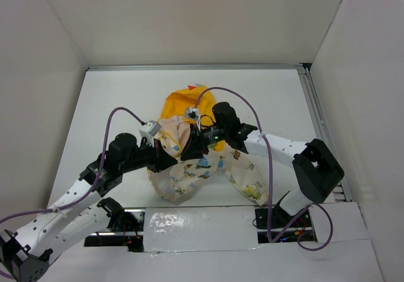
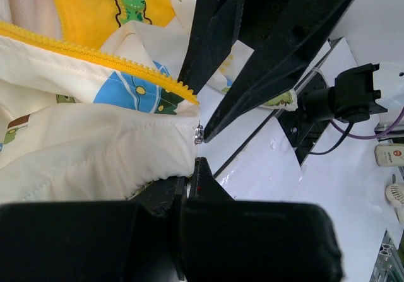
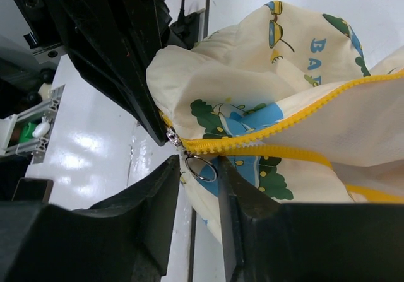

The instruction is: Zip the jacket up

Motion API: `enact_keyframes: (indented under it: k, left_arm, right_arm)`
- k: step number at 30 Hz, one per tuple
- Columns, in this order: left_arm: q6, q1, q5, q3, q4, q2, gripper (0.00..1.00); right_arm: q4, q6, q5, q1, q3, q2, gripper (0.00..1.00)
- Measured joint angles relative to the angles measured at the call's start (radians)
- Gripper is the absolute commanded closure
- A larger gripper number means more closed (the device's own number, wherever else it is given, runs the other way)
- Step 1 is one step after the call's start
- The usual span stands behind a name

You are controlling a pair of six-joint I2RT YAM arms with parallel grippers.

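jacket (image 1: 189,162): bunched mid-frame on table (image 1: 126,105) | left pincer (image 2: 196,168): clamped on hem fabric beside the zip's end | right pincer (image 3: 201,167): tips narrowly apart astride pull ring (image 3: 202,180), grip unclear | progress: slider (image 3: 173,137) at bottom end, teeth (image 3: 284,121) apart; nearly whole pull seems left

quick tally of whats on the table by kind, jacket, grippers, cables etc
jacket: 1
zipper pull ring: 1
grippers: 2 (left gripper, right gripper)
purple cables: 2
total: 6
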Motion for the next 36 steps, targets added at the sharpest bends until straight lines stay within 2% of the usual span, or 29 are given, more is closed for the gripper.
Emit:
enact_keyframes:
  k: [1, 3, 10, 12, 17, 28, 31, 36]
  left_arm:
    - [0.000, 0.000, 0.000, 0.000, -0.001, 0.000, 1.00]
    - [0.000, 0.000, -0.003, -0.002, -0.001, -0.002, 1.00]
    - [-0.001, 0.000, -0.013, -0.004, -0.006, -0.010, 1.00]
    - [-0.002, 0.000, -0.016, -0.004, -0.006, -0.010, 1.00]
    - [-0.008, 0.000, -0.023, -0.006, -0.010, -0.010, 1.00]
    - [-0.027, 0.000, -0.037, -0.011, -0.040, -0.052, 1.00]
    - [-0.035, 0.000, -0.037, -0.013, -0.042, -0.068, 1.00]
    - [-0.060, 0.002, -0.041, -0.055, -0.033, -0.091, 1.00]
  right_arm:
    - [0.000, 0.001, 0.005, 0.000, 0.000, 0.000, 0.77]
    - [-0.003, 0.001, 0.008, 0.000, 0.002, 0.000, 0.87]
    - [-0.016, 0.008, 0.037, 0.003, 0.008, -0.002, 0.91]
    - [-0.027, 0.005, 0.058, 0.006, 0.015, -0.004, 1.00]
    - [-0.124, 0.000, 0.198, 0.023, 0.055, -0.027, 1.00]
    - [-0.345, 0.025, 0.691, 0.063, 0.135, -0.025, 1.00]
    - [-0.360, 0.057, 0.814, 0.045, 0.179, 0.023, 1.00]
    - [-0.393, 0.117, 0.958, -0.058, 0.294, 0.153, 1.00]
